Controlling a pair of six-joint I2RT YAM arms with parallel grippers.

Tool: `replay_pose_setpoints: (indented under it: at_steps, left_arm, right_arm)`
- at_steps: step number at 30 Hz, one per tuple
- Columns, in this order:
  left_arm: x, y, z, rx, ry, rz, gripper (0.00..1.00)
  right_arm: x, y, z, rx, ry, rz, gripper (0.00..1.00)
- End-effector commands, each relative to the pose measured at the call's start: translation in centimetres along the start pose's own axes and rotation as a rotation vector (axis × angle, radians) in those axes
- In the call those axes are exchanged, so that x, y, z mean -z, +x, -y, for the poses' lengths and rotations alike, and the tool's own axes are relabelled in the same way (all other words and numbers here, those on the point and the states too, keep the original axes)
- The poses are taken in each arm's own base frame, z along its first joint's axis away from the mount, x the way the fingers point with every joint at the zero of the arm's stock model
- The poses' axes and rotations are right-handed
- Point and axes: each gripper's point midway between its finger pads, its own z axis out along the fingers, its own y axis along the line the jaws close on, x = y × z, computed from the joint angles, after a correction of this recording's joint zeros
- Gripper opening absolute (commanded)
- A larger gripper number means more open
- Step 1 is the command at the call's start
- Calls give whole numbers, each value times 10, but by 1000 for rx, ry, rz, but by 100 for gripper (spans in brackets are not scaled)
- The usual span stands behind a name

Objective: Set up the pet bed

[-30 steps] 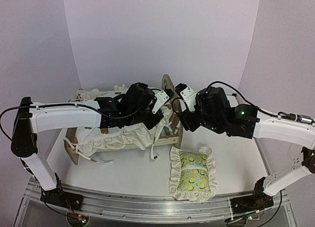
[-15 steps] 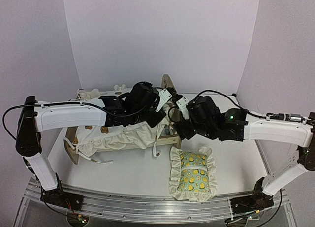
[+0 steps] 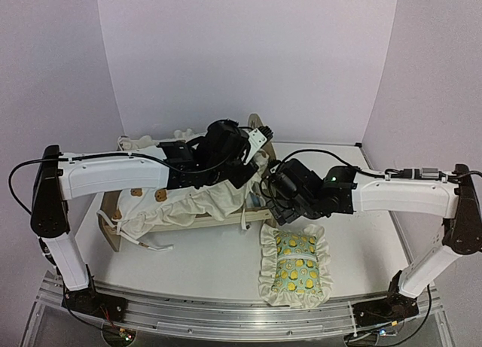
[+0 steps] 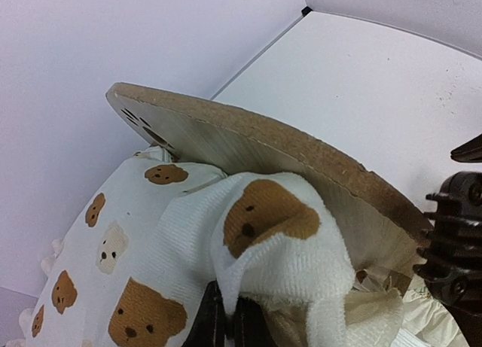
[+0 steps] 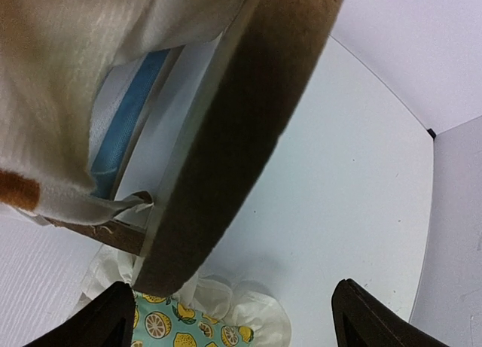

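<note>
The pet bed (image 3: 108, 225) stands left of centre, its light-wood frame mostly draped by the cream bear-print cushion (image 3: 188, 204). My left gripper (image 3: 254, 157) is shut on a corner of that cushion, right beside the rounded headboard. The left wrist view shows the pinched fold of the cushion (image 4: 279, 234) rising from the left gripper (image 4: 230, 323) against the paw-print headboard (image 4: 301, 155). My right gripper (image 3: 273, 189) hangs open just right of the headboard, holding nothing. In the right wrist view the right gripper (image 5: 237, 321) spans the headboard's edge (image 5: 241, 136), the blue-striped base (image 5: 128, 129) and cushion (image 5: 53, 98) beyond.
A green lemon-print ruffled pillow (image 3: 295, 264) lies on the table in front of the right arm, its corner (image 5: 181, 324) below the right fingers. The white tabletop (image 5: 354, 174) stretches right of the headboard. Purple walls close in at the back and sides.
The right gripper has moved down, close to the headboard, and its jaws have spread wider. The left gripper has carried the cushion corner up and back toward the headboard.
</note>
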Motion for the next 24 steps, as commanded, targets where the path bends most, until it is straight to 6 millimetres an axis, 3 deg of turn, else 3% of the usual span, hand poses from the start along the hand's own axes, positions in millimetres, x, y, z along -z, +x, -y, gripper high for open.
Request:
replay_pose_setpoints:
  at_steps: [1, 7, 14, 19, 24]
  left_arm:
    - [-7, -11, -2, 36, -16, 15, 0]
    - [-8, 7, 21, 38, 63, -45, 2]
    - [0, 20, 47, 80, 139, -93, 36]
    - [-4, 14, 45, 126, 114, -82, 53]
    - [17, -1, 34, 191, 130, -38, 76]
  right_arm:
    - [26, -13, 8, -111, -53, 39, 92]
    - [42, -11, 9, -150, -128, 67, 90]
    - [62, -8, 11, -224, -226, 148, 84]
    - [65, -7, 11, -266, -252, 185, 79]
    - [58, -3, -1, -249, -285, 165, 72]
